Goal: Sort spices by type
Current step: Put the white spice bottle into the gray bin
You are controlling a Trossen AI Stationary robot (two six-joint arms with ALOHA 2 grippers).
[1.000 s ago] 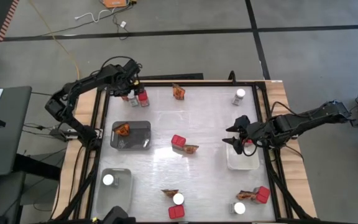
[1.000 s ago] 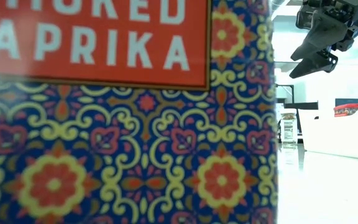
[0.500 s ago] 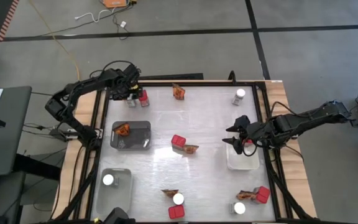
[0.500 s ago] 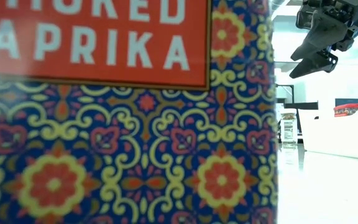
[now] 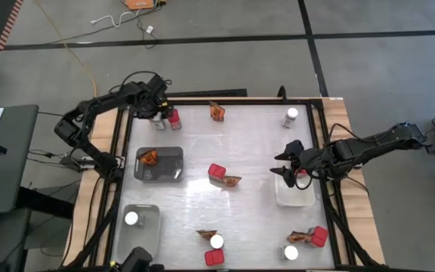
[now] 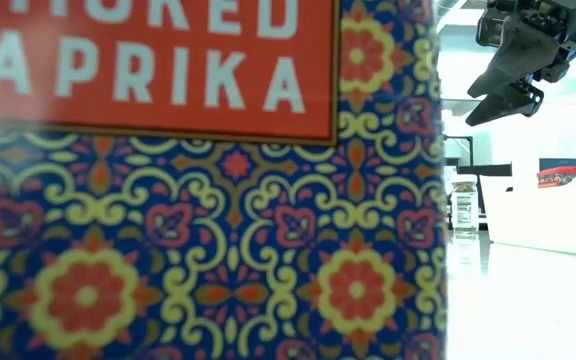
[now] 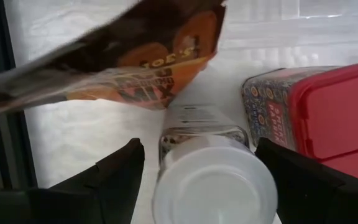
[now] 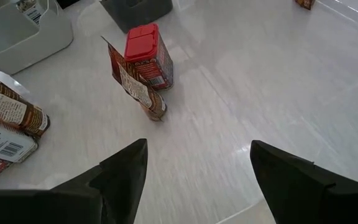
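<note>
My left gripper (image 5: 158,115) is at the table's far-left corner, open. In the left wrist view its fingers stand on either side of a small round jar with a white lid (image 7: 215,183). An orange-brown packet (image 7: 135,56) lies just beyond the jar, and a red box (image 7: 312,115) stands beside it. My right gripper (image 5: 288,162) hangs open above the table beside the white tray (image 5: 294,198). It faces a red box (image 8: 146,53) with a packet (image 8: 137,87) leaning on it. My left gripper has one finger (image 7: 120,171) clear of the jar's lid. The other finger (image 7: 291,180) is right at the lid's rim (image 7: 267,180), and I cannot tell whether it touches. The jar stands upright on the table.
A grey tray (image 5: 168,172) holds a packet (image 5: 149,157). A clear tray (image 5: 146,230) holds a jar (image 5: 131,218). More jars, boxes and packets are scattered at the far edge (image 5: 291,115), at the middle (image 5: 217,171) and along the near edge (image 5: 217,242). A patterned box (image 6: 198,200) fills most of the low view.
My left gripper has moved down a little, staying over the jar at the far-left corner.
</note>
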